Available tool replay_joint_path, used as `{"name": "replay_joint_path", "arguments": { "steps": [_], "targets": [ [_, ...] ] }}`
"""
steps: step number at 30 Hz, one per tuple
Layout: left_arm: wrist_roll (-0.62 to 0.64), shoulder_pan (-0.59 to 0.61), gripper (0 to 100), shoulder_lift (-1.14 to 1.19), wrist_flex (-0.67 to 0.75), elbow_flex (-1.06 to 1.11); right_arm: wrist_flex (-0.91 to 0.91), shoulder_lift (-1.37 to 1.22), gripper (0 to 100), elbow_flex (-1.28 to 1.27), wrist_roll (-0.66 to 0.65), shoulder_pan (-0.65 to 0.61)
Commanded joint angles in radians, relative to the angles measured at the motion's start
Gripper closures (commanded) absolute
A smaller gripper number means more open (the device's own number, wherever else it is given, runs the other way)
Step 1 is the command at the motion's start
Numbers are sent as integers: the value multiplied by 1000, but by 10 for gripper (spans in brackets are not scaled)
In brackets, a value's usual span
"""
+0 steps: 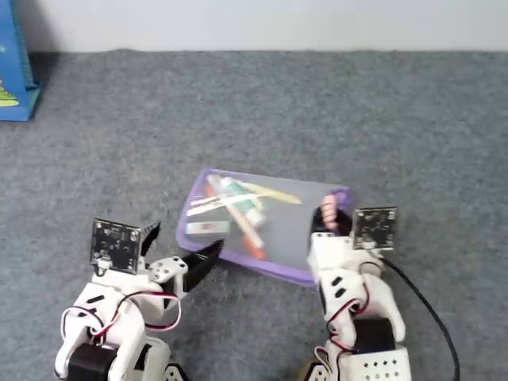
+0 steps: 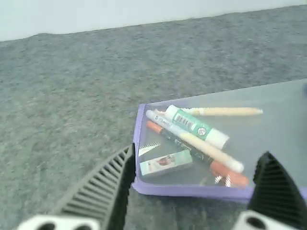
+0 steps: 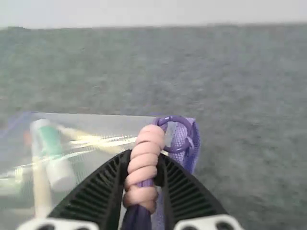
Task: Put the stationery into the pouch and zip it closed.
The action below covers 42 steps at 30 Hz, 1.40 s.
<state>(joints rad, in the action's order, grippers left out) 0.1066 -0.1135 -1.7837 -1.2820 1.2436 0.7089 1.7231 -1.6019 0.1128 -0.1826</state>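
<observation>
**Pouch held by its pull, second gripper spread at the near corner**

In the lower left of the high view, the left arm leans in from the bottom edge. The left gripper (image 1: 178, 248) (image 2: 197, 154) is spread wide and holds nothing, and one dark ribbed finger (image 1: 204, 262) ends just beside the lower left edge of the pouch.

The clear plastic pouch with purple edging (image 1: 295, 216) (image 2: 283, 108) (image 3: 110, 125) lies flat in the middle of the frame. Inside it are a white glue stick with a green label (image 2: 194, 125), a long white pen (image 2: 192, 142), an orange pen (image 2: 225, 171), a cream pencil (image 2: 225, 111) and a small pale packet (image 2: 165, 163).

At lower right, the right arm stands over the pouch's right end. The right gripper (image 1: 327, 221) (image 3: 144, 160) is clamped on a pink coiled cord (image 3: 144, 165) tied to a purple ring (image 3: 180, 134) at the pouch's corner.

A grey carpet-like surface (image 1: 333, 103) fills the frame. A pale wall (image 1: 254, 24) runs along the top, and a blue box (image 1: 14, 75) sits at the upper left edge.
</observation>
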Motion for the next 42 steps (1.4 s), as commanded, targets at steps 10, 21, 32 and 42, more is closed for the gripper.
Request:
{"name": "replay_joint_path", "arguments": {
  "steps": [10,21,32,42],
  "targets": [
    [18,55,625,-2,75,137,99,15,956,64,52,-213],
    [18,51,625,-2,97,225,332,15,719,229,54,-113],
    [11,51,667,-2,97,246,460,15,957,244,54,-42],
    [-117,-6,986,-2,106,262,460,15,987,143,54,50]
  ]
}}
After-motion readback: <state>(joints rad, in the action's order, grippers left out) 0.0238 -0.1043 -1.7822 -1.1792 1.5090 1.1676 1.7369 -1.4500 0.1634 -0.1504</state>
